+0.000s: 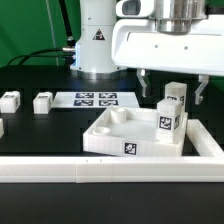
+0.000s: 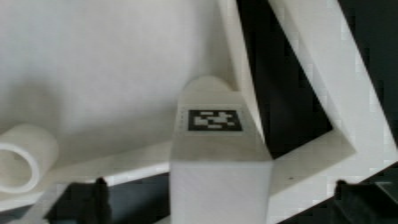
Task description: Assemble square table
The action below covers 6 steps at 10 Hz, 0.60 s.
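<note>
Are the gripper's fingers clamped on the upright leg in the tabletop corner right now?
No: in the wrist view the gripper is open, its fingers standing clear of the leg on both sides.

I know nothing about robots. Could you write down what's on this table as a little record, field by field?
Tabletop: white square slab, rim facing up
Upright leg: upright leg stands at the slab's corner, on the exterior view's right
Gripper: gripper open, one finger on each side of the upright leg
Spare parts: loose legs on the black table, on the exterior view's left
Behind the slab: marker board, lying flat
</note>
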Motion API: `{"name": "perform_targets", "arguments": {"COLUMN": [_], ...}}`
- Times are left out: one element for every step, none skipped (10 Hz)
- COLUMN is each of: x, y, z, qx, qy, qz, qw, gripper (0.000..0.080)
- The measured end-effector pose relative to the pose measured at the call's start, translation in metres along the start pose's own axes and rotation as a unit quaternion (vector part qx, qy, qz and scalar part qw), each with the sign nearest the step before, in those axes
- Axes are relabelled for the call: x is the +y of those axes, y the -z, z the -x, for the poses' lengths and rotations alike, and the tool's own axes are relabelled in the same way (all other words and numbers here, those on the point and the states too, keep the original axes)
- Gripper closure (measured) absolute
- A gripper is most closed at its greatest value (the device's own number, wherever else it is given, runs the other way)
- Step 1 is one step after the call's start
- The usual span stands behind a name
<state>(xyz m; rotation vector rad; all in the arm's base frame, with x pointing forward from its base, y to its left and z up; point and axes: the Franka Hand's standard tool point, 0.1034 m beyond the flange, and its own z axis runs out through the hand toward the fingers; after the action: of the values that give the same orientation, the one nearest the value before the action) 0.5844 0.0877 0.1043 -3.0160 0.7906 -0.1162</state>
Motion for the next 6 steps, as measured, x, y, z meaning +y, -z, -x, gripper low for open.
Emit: {"name": "perform_targets", "arguments": {"x": [0.0076,0.0144,0.0135,0.0135,0.0139,0.0147], "y": [0.0083,0.0127,0.0106,0.0098,0.0097,0.0092], "z": [-0.0006,-0.0035,-0.0032,-0.0028,-0.0031,-0.0033], "qx": [-0.014,-0.02,-0.018,-0.019,-0.019,-0.019], "qy": [0.039,0.053,0.046,0.047,0.046,0.053], "qz": [0.001,0.002,0.002,0.003,0.003,0.003], "qw": [0.999,0.998,0.999,0.999,0.999,0.998], "gripper": [0.0159,0.0151,0.0151,0.0151,0.0151,0.0151]}}
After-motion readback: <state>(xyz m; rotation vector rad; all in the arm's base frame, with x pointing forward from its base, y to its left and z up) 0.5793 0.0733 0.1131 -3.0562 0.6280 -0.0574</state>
